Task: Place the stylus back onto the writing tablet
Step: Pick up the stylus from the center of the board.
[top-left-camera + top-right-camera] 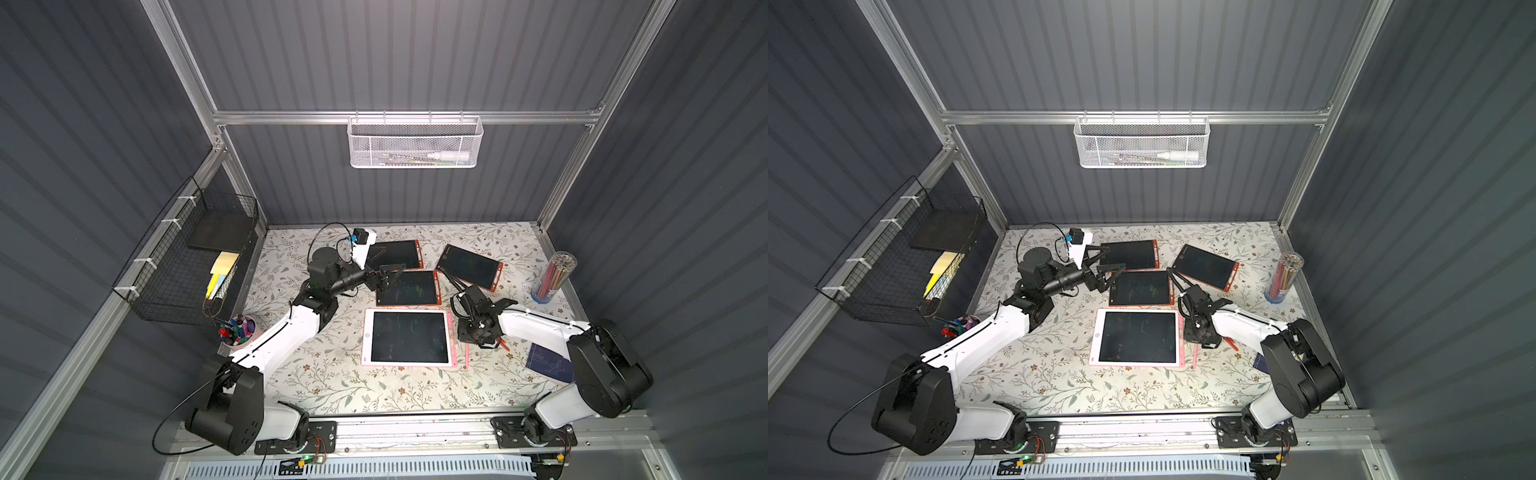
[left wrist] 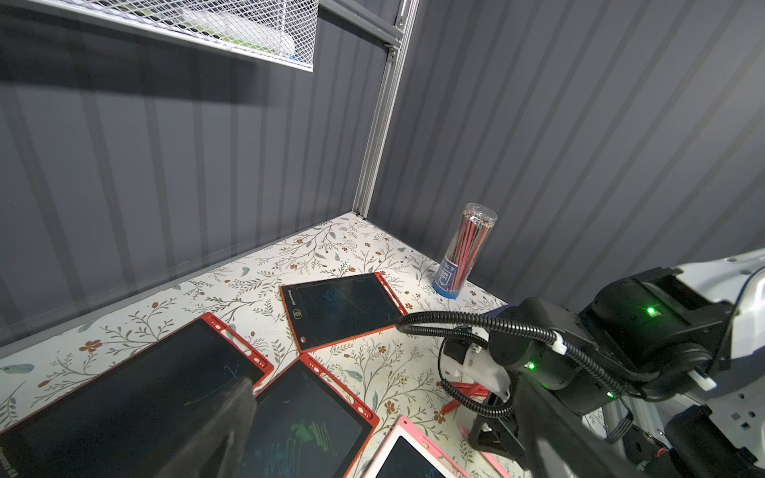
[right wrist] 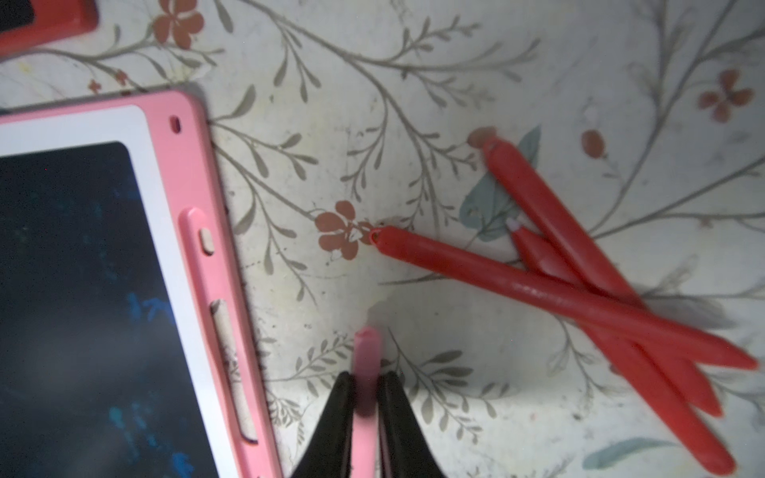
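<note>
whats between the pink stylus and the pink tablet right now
Nothing: in the right wrist view only bare floral tabletop separates the pink stylus from the pink tablet.

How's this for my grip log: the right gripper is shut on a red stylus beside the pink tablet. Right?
The colour is wrong. The right gripper is shut on a pink stylus beside the pink tablet, as the right wrist view shows; the red styluses lie untouched.

Dark grey ribbed walls (image 1: pixel 415 54) on aluminium framing (image 1: pixel 270 117) enclose a brightly lit floral-patterned tabletop (image 1: pixel 332 386)
</note>
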Action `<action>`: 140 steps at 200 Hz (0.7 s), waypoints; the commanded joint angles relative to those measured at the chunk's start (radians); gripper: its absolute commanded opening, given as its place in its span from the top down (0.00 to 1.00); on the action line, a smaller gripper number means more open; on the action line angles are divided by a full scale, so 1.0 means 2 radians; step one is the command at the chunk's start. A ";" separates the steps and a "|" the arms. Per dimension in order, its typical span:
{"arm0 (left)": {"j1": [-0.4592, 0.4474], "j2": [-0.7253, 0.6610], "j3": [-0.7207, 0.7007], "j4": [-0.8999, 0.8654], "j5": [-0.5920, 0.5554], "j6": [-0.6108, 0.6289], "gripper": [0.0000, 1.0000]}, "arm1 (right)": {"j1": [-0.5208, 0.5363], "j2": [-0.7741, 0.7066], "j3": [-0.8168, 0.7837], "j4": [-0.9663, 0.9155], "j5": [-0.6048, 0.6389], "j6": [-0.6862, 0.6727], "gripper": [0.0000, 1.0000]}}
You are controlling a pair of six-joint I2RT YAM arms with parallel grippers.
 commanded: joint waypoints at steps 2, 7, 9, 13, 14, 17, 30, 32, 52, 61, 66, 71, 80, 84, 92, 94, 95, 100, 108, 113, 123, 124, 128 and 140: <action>-0.002 -0.012 -0.006 0.001 -0.001 -0.001 0.01 | 0.003 -0.006 0.013 -0.007 0.000 -0.012 0.83; -0.002 -0.012 -0.006 0.001 -0.001 -0.001 0.01 | 0.003 -0.006 0.013 -0.009 0.000 -0.013 0.83; -0.002 -0.012 -0.006 0.001 -0.001 -0.001 0.01 | 0.003 -0.006 0.013 -0.008 0.000 -0.013 0.83; -0.002 -0.012 -0.006 0.000 -0.001 -0.001 0.01 | 0.003 -0.006 0.013 -0.008 0.000 -0.013 0.83; -0.002 -0.012 -0.006 0.000 -0.001 -0.001 0.01 | 0.003 -0.006 0.014 -0.008 0.000 -0.013 0.83; -0.002 -0.011 -0.005 0.001 -0.001 -0.001 0.01 | 0.003 -0.006 0.014 -0.008 0.001 -0.014 0.83; -0.002 -0.009 -0.005 0.001 0.002 -0.001 0.01 | 0.003 -0.006 0.017 -0.008 0.001 -0.016 0.84; -0.002 -0.008 -0.005 0.001 0.003 -0.001 0.00 | 0.003 -0.006 0.018 -0.009 0.000 -0.016 0.83; -0.002 0.001 -0.004 0.000 0.032 0.002 0.01 | 0.003 -0.005 0.023 -0.009 0.000 -0.023 0.84; -0.004 0.004 -0.001 -0.006 0.041 0.008 0.01 | 0.003 -0.004 0.026 -0.010 -0.002 -0.026 0.84; -0.005 0.004 0.001 -0.012 0.042 0.013 0.01 | 0.003 -0.003 0.027 -0.010 -0.002 -0.029 0.84; -0.006 0.005 0.002 -0.016 0.040 0.017 0.01 | 0.003 -0.002 0.029 -0.010 -0.004 -0.031 0.84; -0.007 0.004 0.003 -0.022 0.035 0.022 0.01 | 0.003 -0.001 0.031 -0.010 -0.006 -0.035 0.84; -0.008 0.004 0.003 -0.023 0.034 0.023 0.01 | 0.003 -0.001 0.032 -0.010 -0.007 -0.036 0.84; -0.008 0.008 0.004 -0.030 0.033 0.028 0.01 | 0.003 0.000 0.035 -0.010 -0.008 -0.038 0.84; -0.008 0.009 0.005 -0.033 0.033 0.030 0.01 | 0.003 0.000 0.035 -0.010 -0.009 -0.038 0.84; -0.008 0.009 0.005 -0.034 0.033 0.030 0.01 | 0.003 0.000 0.036 -0.010 -0.009 -0.038 0.84; -0.008 0.012 0.006 -0.041 0.036 0.033 0.01 | 0.003 0.000 0.037 -0.011 -0.008 -0.039 0.84; -0.008 0.014 0.001 -0.042 0.041 0.031 0.01 | 0.003 -0.001 0.039 -0.011 -0.008 -0.039 0.84; -0.008 0.015 -0.003 -0.043 0.043 0.027 0.01 | 0.003 -0.001 0.040 -0.011 -0.009 -0.040 0.84; -0.008 0.014 -0.010 -0.041 0.054 0.022 0.01 | 0.003 -0.002 0.042 -0.011 -0.009 -0.041 0.84; -0.008 0.013 -0.011 -0.041 0.055 0.022 0.01 | 0.003 -0.002 0.042 -0.011 -0.010 -0.041 0.84; -0.008 0.012 -0.014 -0.041 0.057 0.020 0.01 | 0.003 -0.002 0.043 -0.011 -0.011 -0.042 0.84; -0.008 0.008 -0.024 -0.039 0.053 0.006 0.01 | 0.003 -0.002 0.046 -0.011 -0.014 -0.044 0.84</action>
